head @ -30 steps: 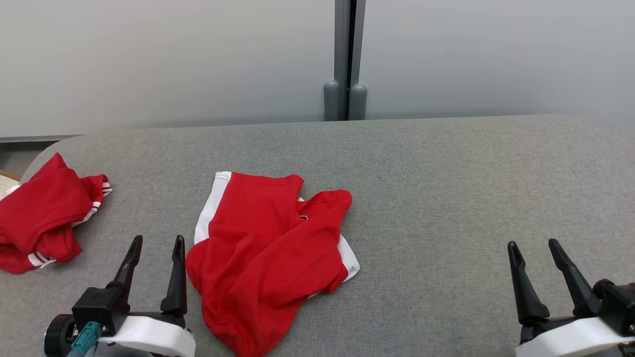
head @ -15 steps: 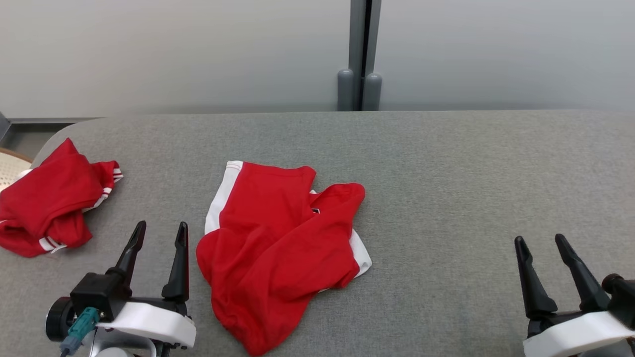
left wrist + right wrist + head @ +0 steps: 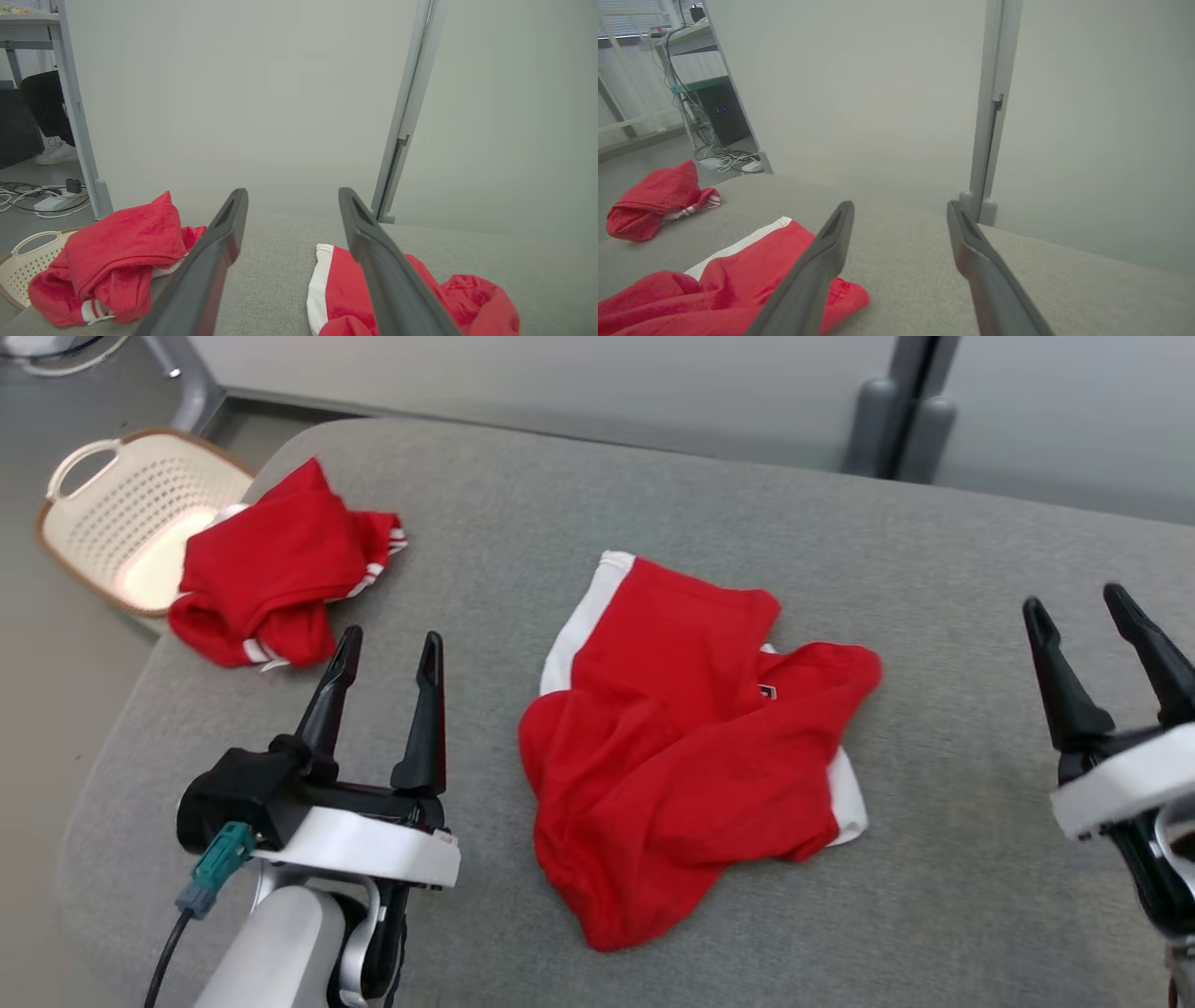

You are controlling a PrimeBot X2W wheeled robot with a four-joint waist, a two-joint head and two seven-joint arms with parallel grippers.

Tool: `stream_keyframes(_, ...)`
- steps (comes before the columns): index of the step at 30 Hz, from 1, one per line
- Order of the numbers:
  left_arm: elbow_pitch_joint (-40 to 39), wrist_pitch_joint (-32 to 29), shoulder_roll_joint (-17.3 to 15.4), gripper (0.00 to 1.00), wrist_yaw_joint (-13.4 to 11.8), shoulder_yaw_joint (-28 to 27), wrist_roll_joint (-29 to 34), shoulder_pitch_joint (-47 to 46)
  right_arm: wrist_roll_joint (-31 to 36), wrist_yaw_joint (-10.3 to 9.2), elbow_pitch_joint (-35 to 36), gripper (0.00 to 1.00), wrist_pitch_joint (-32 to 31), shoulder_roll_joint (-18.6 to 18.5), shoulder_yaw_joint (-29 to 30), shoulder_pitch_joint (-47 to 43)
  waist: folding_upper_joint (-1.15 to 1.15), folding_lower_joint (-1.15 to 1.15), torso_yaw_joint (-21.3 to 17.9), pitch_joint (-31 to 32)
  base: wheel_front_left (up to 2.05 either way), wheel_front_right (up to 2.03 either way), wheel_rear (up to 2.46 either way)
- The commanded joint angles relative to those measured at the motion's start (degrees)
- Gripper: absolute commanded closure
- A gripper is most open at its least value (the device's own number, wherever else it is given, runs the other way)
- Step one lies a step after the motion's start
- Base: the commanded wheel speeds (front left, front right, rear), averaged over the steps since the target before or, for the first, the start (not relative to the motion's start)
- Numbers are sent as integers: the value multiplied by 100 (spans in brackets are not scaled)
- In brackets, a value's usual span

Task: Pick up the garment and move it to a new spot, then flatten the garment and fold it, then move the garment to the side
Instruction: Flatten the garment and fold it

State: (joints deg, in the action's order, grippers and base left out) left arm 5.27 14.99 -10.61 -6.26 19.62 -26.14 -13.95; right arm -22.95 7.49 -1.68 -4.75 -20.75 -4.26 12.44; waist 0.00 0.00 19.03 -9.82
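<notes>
A crumpled red garment (image 3: 691,756) with white side stripes lies in the middle of the grey padded table (image 3: 934,569). It also appears in the left wrist view (image 3: 341,284) and the right wrist view (image 3: 738,289). My left gripper (image 3: 390,639) hovers open just left of it, fingers apart with nothing between them (image 3: 293,191). My right gripper (image 3: 1074,599) stands open well to the garment's right, also holding nothing (image 3: 901,204). A second bunched red garment (image 3: 271,569) with striped cuffs sits at the table's far left corner (image 3: 117,252).
A cream perforated basket (image 3: 70,457) stands on the floor beside the table's left corner. Grey partition panels with a post (image 3: 896,411) run behind the table. Cables (image 3: 28,196) and a person's leg (image 3: 46,107) are beyond the left panel.
The head camera has swung left and down, so the whole picture shifted and the basket came into view. Both garments lie where they were. Both grippers stay open.
</notes>
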Motion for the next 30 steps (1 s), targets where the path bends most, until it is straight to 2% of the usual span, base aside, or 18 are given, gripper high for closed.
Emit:
stream_keyframes(1,-18,23,25,0,35,-21,59,-98,-59,0,-58,0,-47,-61,-85,155,0,0,551,-492,0,0,0)
stream_keyframes(7,6,23,424,0,291,-144,327,-290,-594,0,-1020,0,-498,-598,-1386,1458,0,0,967,-818,0,0,0)
stream_keyframes(13,115,19,643,0,500,-220,517,-352,-1209,-1,-2127,0,-886,-776,-2777,2402,0,0,1134,-894,0,0,0)
stream_keyframes(14,140,19,688,0,559,-226,566,-357,-1403,-1,-2427,0,-1012,-833,-3164,2635,0,0,1169,-935,0,0,0)
stream_keyframes(20,168,19,745,0,661,-232,626,-435,-1937,-1,-3207,0,-1500,-895,-4005,3108,0,0,1237,-1052,0,0,0)
stream_keyframes(21,171,19,751,0,670,-232,628,-438,-1998,-1,-3265,43,-1498,-898,-4124,3136,0,0,1236,-1061,0,0,0)
stream_keyframes(23,169,19,758,0,663,-244,641,-436,-2130,-1,-3369,100,-1392,-926,-4258,3241,0,0,1223,-1076,0,0,0)
stream_keyframes(30,166,20,762,0,629,-253,702,-381,-2427,-5,-3529,100,-108,-750,-3987,3080,0,0,885,-950,0,0,0)
